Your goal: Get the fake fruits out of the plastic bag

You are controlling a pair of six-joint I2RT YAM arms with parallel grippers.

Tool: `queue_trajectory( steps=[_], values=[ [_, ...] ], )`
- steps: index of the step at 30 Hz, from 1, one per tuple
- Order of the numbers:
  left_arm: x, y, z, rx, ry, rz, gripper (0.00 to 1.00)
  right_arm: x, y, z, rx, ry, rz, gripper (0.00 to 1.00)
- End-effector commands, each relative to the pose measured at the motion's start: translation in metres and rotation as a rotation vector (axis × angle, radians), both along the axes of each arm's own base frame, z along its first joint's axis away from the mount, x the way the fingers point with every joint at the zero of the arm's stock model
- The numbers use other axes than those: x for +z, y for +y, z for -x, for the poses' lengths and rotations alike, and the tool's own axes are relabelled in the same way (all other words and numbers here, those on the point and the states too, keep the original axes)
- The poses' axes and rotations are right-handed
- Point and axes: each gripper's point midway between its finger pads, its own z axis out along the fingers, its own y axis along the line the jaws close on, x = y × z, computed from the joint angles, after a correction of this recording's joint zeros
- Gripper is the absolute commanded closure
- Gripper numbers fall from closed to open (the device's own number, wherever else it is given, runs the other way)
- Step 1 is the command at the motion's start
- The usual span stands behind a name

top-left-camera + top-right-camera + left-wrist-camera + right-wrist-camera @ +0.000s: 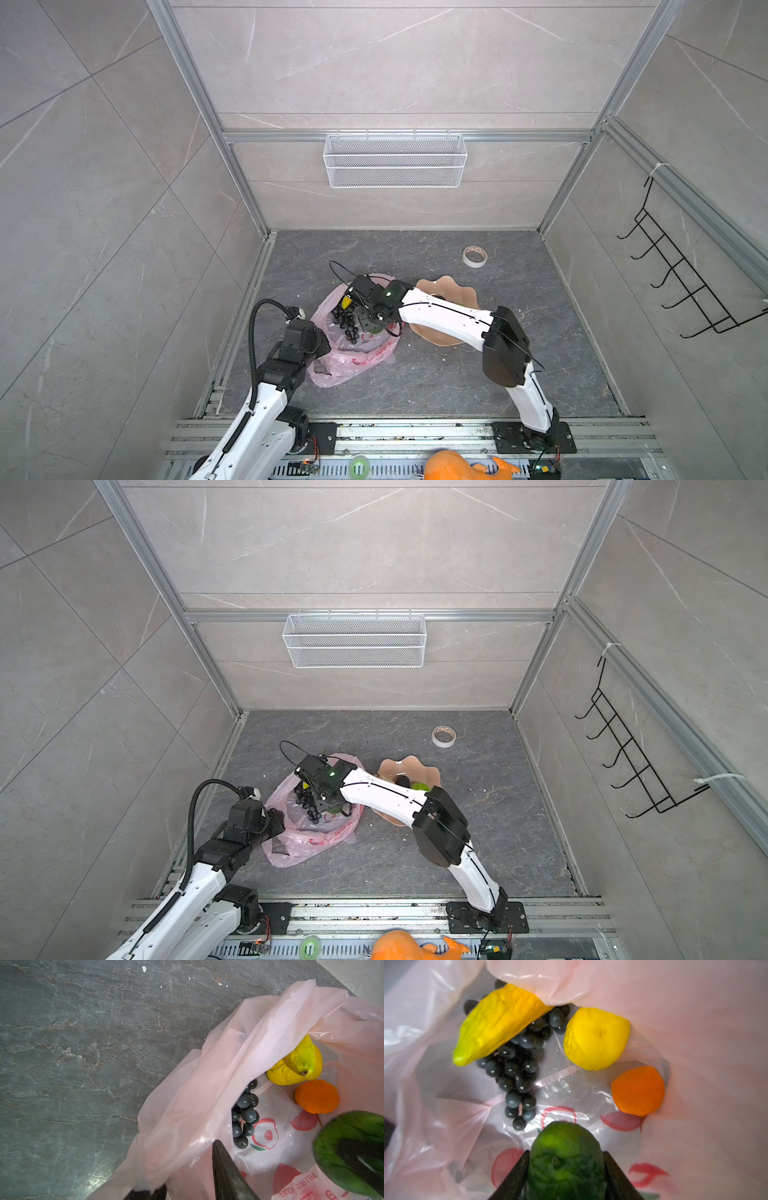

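Observation:
The pink plastic bag (pixel 353 365) lies open on the dark floor in both top views. My left gripper (pixel 187 1167) is shut on the plastic bag's rim at its left side, with pink film pinched between the fingers (pixel 224 1169). My right gripper (pixel 566 1152) reaches into the bag from the right and is shut on a green avocado (pixel 564 1136). On the bag's bottom lie other fake fruits: a yellow banana (pixel 500 1022), a black grape bunch (pixel 517 1068), a lemon (pixel 596 1036) and an orange (pixel 638 1091).
A peach scalloped plate (pixel 411 769) sits right of the bag under my right arm, holding a lime-green fruit (pixel 420 786). A tape roll (pixel 475 256) lies at the back right. A white wire basket (pixel 395 160) hangs on the back wall, a black hook rack (pixel 681 270) on the right wall.

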Motion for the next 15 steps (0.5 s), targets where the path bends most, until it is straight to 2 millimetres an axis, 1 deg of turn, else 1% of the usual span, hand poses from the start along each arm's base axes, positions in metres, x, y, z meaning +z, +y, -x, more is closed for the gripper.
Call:
queue_trajectory(
  steps=[1, 4, 6, 8, 13, 15],
  values=[
    [0.010, 0.001, -0.006, -0.014, -0.041, -0.020, 0.63, 0.028, -0.020, 0.005, -0.024, -0.063, -0.035, 0.50],
    [0.010, 0.001, -0.006, -0.012, -0.046, -0.019, 0.63, 0.045, -0.044, 0.011, -0.054, -0.109, -0.048, 0.50],
    [0.010, 0.001, -0.006, -0.011, -0.048, -0.019, 0.63, 0.051, -0.056, 0.017, -0.051, -0.122, -0.056, 0.49],
    [0.010, 0.001, -0.006, -0.009, -0.050, -0.020, 0.63, 0.053, -0.072, 0.021, -0.056, -0.119, -0.064, 0.49],
    [0.010, 0.002, -0.006, -0.008, -0.045, -0.024, 0.63, 0.053, -0.130, 0.019, -0.149, -0.135, -0.078, 0.49],
    [0.010, 0.002, -0.006, -0.005, -0.046, -0.024, 0.63, 0.054, -0.150, 0.019, -0.177, -0.145, -0.088, 0.48]
  ],
)
